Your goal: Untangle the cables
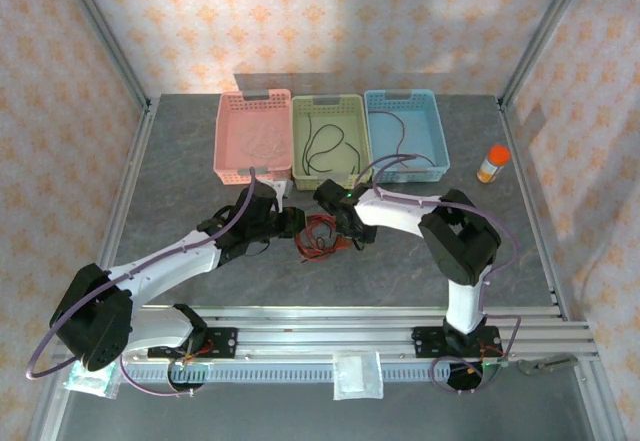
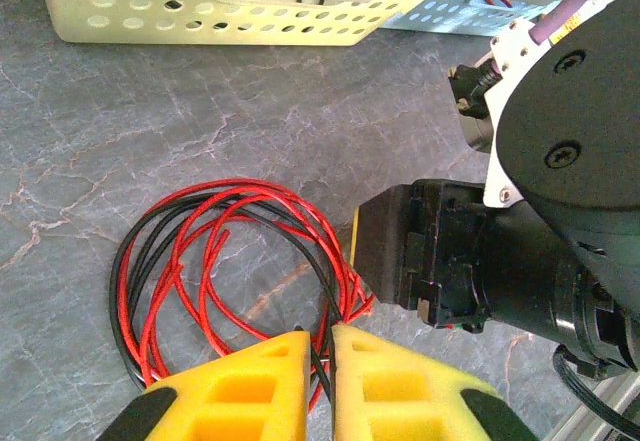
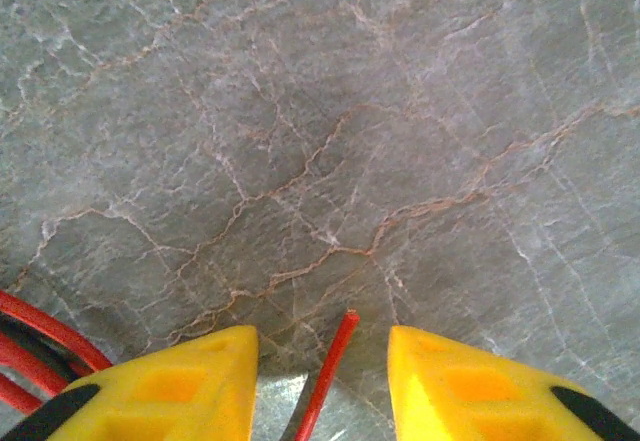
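Observation:
The cables (image 1: 318, 237) are a small tangle of red and black loops on the grey table between my two grippers. My left gripper (image 1: 297, 225) comes in from the left. In the left wrist view its yellow fingers (image 2: 270, 371) are slightly open above a black cable (image 2: 322, 291) at the tangle's near side, and the red loops (image 2: 200, 261) spread out beyond. My right gripper (image 1: 336, 225) meets the tangle from the right. Its jaws (image 3: 322, 351) stand open, with a loose red cable end (image 3: 337, 354) lying between the fingers and touching neither.
Three baskets line the back: pink (image 1: 253, 172), green (image 1: 330, 102) with a black cable inside, and blue (image 1: 404, 96) with another cable. An orange-capped bottle (image 1: 492, 164) stands at the right. The right wrist's black body (image 2: 450, 261) is close to the tangle.

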Action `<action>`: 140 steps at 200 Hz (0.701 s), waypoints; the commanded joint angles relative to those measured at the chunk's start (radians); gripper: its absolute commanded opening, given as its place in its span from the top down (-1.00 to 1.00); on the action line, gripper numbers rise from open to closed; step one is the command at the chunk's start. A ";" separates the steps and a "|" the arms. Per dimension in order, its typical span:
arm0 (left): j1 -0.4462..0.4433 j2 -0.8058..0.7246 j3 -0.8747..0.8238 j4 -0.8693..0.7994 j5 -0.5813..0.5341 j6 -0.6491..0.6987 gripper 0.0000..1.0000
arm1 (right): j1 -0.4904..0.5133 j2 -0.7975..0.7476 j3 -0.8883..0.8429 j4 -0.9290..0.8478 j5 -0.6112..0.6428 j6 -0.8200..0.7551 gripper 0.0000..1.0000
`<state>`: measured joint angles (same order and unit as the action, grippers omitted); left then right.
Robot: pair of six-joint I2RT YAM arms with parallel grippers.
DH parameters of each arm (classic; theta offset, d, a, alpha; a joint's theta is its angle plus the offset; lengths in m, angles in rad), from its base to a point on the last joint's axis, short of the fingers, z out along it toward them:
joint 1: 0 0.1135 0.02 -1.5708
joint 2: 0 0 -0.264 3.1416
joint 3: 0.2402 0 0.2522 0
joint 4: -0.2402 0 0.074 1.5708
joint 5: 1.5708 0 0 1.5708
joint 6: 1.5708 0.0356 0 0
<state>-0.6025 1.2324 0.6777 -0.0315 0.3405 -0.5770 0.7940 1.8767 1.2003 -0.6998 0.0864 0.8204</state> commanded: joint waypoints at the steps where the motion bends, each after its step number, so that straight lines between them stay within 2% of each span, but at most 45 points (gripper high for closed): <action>1: -0.003 -0.002 -0.012 0.031 0.002 0.012 0.70 | 0.006 0.007 -0.029 0.011 -0.001 0.016 0.30; 47: -0.003 0.011 0.002 0.033 0.004 0.014 0.70 | -0.002 -0.010 -0.111 0.097 -0.061 0.040 0.40; 90: -0.005 0.033 0.015 0.058 0.014 0.011 0.70 | -0.006 -0.029 -0.155 0.123 -0.063 0.057 0.65; 140: -0.005 0.052 0.034 0.150 0.024 0.014 0.70 | -0.006 -0.189 -0.137 0.177 -0.034 0.050 0.95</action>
<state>-0.6025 1.2678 0.6781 0.0288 0.3435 -0.5770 0.7902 1.7748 1.0691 -0.5289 0.0452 0.8650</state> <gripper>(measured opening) 0.149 0.048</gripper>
